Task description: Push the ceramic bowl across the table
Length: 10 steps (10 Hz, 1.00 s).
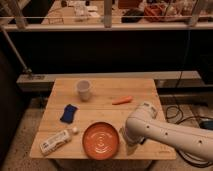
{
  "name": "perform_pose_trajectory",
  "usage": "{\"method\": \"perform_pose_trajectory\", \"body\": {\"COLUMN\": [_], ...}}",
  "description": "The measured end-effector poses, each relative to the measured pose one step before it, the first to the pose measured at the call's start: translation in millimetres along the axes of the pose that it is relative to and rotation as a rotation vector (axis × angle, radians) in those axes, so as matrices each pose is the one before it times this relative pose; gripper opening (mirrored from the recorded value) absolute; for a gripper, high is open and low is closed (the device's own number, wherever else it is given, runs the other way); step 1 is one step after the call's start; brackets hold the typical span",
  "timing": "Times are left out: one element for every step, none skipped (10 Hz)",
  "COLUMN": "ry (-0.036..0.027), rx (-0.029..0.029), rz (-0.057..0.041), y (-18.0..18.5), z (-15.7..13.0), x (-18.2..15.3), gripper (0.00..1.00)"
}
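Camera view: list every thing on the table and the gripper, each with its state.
ceramic bowl: upright, empty, near the front edge of the table.
cup: upright, at the back left.
carrot: lying flat, right of the cup.
white bottle: on its side, front left corner.
blue cloth: lying flat, behind the white bottle.
gripper: above the table, just right of the bowl, mostly hidden by the arm; contact unclear.

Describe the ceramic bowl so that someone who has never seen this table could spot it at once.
Find the light wooden table and go to the middle of its near edge. The ceramic bowl sits there, between a lying white bottle and the robot's gripper, which hovers above the table. It alone is wide, round and orange-red, far bigger than the white cup.
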Motion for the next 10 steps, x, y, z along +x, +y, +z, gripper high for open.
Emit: {"method": "perform_pose_trajectory", "body": {"ry": [-0.00276,-0.00391,-0.00355,-0.00152,-0.00183,-0.00400,-0.00581,-0.00443,-0.00428,-0.00346], "rx": [0.00069,-0.00012,0.00046,0.00017,0.00006,-0.00070,-0.00254,-0.00339,-0.00168,-0.00042], "rz": [-0.00037,-0.00095,-0.00070,0.00003,0.00076,-0.00057,-0.00309,-0.00585,-0.00465,-0.00076], "y": [0.30,0.25,-0.15,-0.82,-1.02,-1.78,-2.48,-3.08,-1.28,-0.71], "z": [0.74,0.60,0.41,0.32,0.40,0.49,0.94,2.51,3.36,2.05], "x": [-1.80,-2.35,-2.42,-1.17,-1.60,-1.81,-0.75,-0.29,-1.62,-0.47], "gripper": [0.61,0.52,0.41,0.33,0.23,0.11,0.04,0.01,0.01,0.01]}}
